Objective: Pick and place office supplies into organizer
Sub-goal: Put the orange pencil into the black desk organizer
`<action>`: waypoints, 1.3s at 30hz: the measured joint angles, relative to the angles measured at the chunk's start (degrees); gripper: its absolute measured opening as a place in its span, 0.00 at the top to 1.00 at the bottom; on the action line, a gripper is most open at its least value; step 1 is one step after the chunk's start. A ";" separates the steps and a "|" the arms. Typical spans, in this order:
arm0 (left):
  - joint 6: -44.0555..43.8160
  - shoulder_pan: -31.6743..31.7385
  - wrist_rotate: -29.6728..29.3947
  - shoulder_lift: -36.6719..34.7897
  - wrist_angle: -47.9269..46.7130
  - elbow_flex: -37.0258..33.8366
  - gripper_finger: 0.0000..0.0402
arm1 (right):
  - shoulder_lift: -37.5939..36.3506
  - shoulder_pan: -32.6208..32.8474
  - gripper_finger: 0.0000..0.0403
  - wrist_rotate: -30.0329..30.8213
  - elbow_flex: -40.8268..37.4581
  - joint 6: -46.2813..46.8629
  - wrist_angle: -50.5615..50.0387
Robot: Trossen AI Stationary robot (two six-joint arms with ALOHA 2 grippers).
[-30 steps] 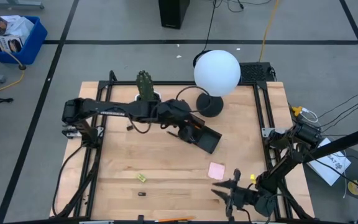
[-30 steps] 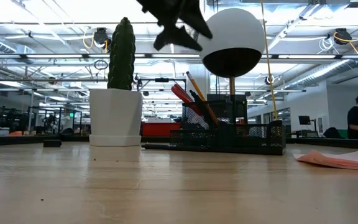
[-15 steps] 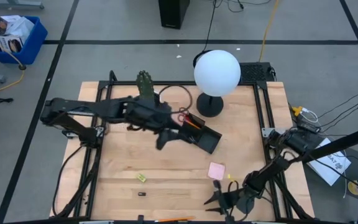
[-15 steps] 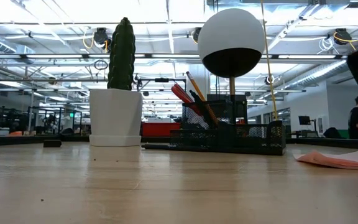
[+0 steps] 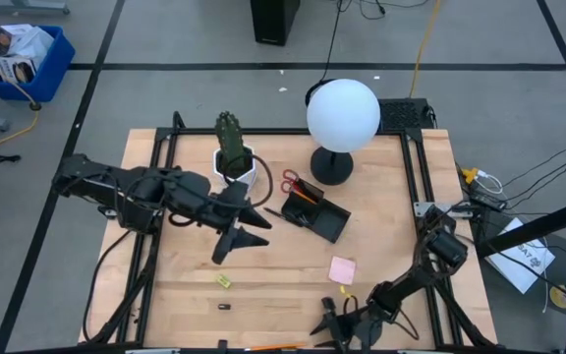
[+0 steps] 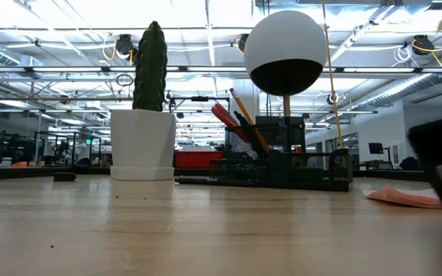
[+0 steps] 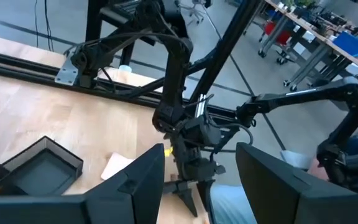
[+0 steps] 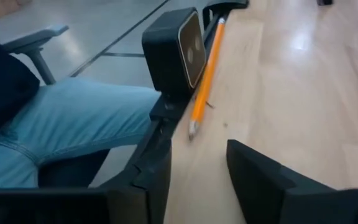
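Since the earlier frames the left gripper (image 5: 241,234) has been drawn back from the organizer (image 5: 319,214) toward the left of the table (image 5: 185,295), and the right gripper (image 5: 334,327) has been swung leftward along the near edge. The left gripper's fingers are seen spread apart with nothing between them, above bare wood left of the organizer. The right gripper's fingers are likewise seen apart and empty, low beside an orange pencil (image 8: 205,65) that is laid on the table at the near edge, its long axis run along that edge beside a small black camera (image 8: 173,51), its dark tip pointed toward the gripper. The organizer is set at a slant near the lamp base (image 5: 332,165), with red-handled scissors (image 5: 291,183), pencils and pens stood leaning in its far compartment. A pink sticky-note pad (image 5: 342,269) is lain flat near of the organizer, a small yellow piece (image 5: 223,281) and a tiny black clip (image 5: 224,307) farther left. A seated person's leg in jeans (image 8: 73,118) is seen beyond the near edge
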 joint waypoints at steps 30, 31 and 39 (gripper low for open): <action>0.73 -2.61 -1.05 0.07 0.87 0.02 0.49 | 4.21 -6.29 0.75 -2.80 4.41 -3.50 -7.63; 0.71 -2.62 -1.05 0.07 0.87 0.02 0.49 | 4.25 -6.31 0.78 -2.75 4.39 -4.17 -7.71; 0.69 -3.48 -1.07 0.07 0.74 0.04 0.49 | 4.12 -6.46 0.97 -1.10 4.37 -4.12 -14.07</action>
